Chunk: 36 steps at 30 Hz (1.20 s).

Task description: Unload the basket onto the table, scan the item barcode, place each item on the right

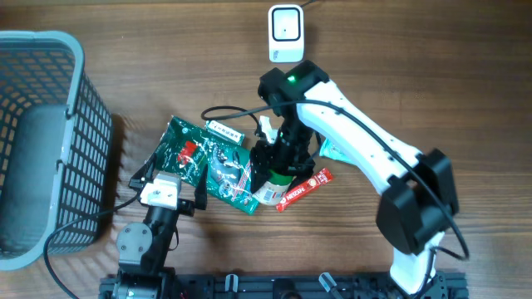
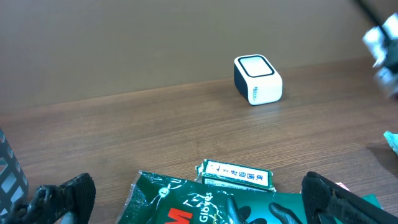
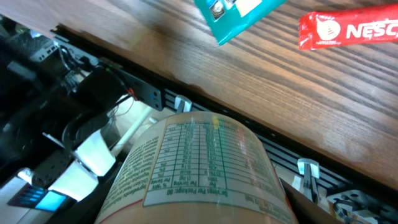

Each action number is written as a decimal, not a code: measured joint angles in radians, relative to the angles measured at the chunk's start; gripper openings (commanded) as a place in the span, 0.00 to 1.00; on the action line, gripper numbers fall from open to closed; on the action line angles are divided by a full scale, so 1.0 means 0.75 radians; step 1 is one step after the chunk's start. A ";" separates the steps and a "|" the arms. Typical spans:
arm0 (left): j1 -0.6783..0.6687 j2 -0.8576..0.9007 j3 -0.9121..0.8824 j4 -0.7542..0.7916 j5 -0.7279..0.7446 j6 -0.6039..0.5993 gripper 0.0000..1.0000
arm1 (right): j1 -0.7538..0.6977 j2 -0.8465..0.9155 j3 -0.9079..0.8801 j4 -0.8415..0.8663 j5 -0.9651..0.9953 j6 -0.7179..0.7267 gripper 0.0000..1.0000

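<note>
The right fingers (image 1: 274, 156) grasp the bottle (image 3: 199, 168) well short of the scanner (image 1: 285, 31). The round bottle may slip or turn, hiding its barcode from the scanner. The left fingers (image 2: 62, 196) stand released.

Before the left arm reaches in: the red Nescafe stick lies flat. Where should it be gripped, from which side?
Probably pinch the red Nescafe stick across its narrow width, from straight above, near its upper-right end seen from overhead: it lies flat, its other end close to the bottle in the right pincer.
</note>
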 measured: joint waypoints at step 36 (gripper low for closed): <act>0.000 0.007 -0.001 0.000 0.005 0.000 1.00 | -0.167 0.505 0.033 2.454 1.783 -0.472 0.63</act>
